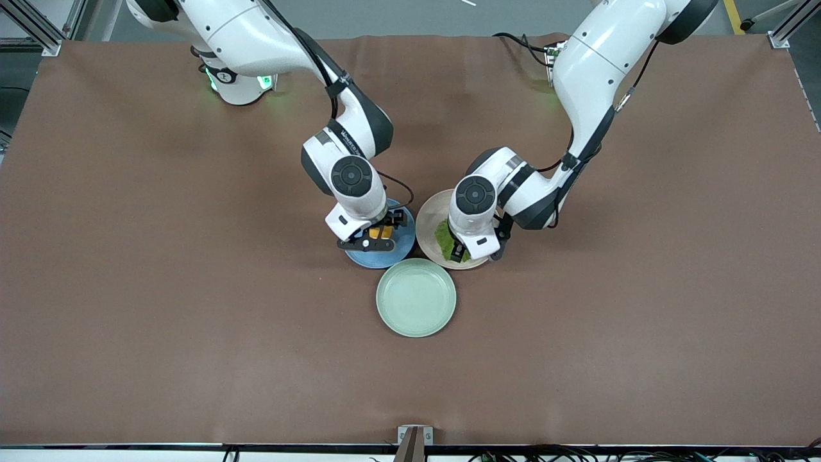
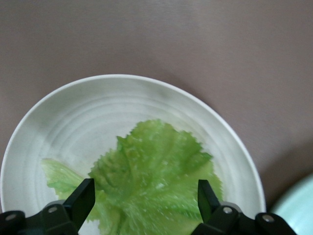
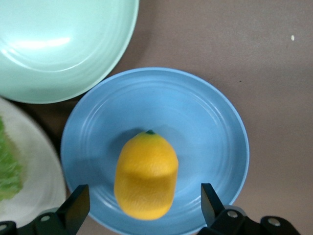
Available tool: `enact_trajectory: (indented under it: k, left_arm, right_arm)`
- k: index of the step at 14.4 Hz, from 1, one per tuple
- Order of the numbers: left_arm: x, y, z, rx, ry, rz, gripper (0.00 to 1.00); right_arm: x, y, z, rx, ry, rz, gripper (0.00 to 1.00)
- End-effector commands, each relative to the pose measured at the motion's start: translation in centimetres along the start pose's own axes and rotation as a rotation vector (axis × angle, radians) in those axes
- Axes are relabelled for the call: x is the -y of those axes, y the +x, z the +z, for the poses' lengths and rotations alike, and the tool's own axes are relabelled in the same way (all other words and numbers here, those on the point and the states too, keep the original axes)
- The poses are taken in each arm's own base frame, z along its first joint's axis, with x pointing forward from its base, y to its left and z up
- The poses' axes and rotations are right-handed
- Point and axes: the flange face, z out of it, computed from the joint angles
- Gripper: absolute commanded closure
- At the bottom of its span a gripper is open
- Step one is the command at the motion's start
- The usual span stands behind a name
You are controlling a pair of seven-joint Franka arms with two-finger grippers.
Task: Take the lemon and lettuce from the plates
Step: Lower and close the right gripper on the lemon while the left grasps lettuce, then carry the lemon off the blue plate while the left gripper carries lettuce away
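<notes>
The lemon (image 3: 146,174) lies on the blue plate (image 3: 205,127), which also shows in the front view (image 1: 378,258). My right gripper (image 3: 143,205) is open, low over that plate, with a finger on each side of the lemon (image 1: 376,232) and apart from it. The lettuce (image 2: 156,181) lies flat on the beige-pink plate (image 2: 88,112). My left gripper (image 2: 145,200) is open, low over the leaf (image 1: 442,236), its fingers straddling it. That plate (image 1: 428,221) stands beside the blue one, toward the left arm's end.
An empty mint-green plate (image 1: 416,297) stands nearer to the front camera, touching or nearly touching both other plates. It shows in the right wrist view (image 3: 58,44) too. Brown cloth (image 1: 192,289) covers the table all round.
</notes>
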Motion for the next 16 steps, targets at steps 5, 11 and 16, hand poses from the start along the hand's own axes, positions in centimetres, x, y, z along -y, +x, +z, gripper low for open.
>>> enact_trajectory:
  k: [5,11,16]
  left_arm:
    - [1.2,-0.2,1.1,-0.046,0.053,-0.029,0.24]
    - [0.5,0.7,0.8,-0.041,0.038,-0.017,0.86]
    - [-0.3,1.4,-2.9,-0.039,-0.015,-0.002,1.0]
  right_arm:
    - [0.5,0.2,2.8,-0.015,-0.001,0.083,0.01]
    - [0.6,0.1,3.6,-0.022,0.002,0.083,0.29]
    - [0.5,0.2,3.2,-0.027,-0.003,0.073,0.76]
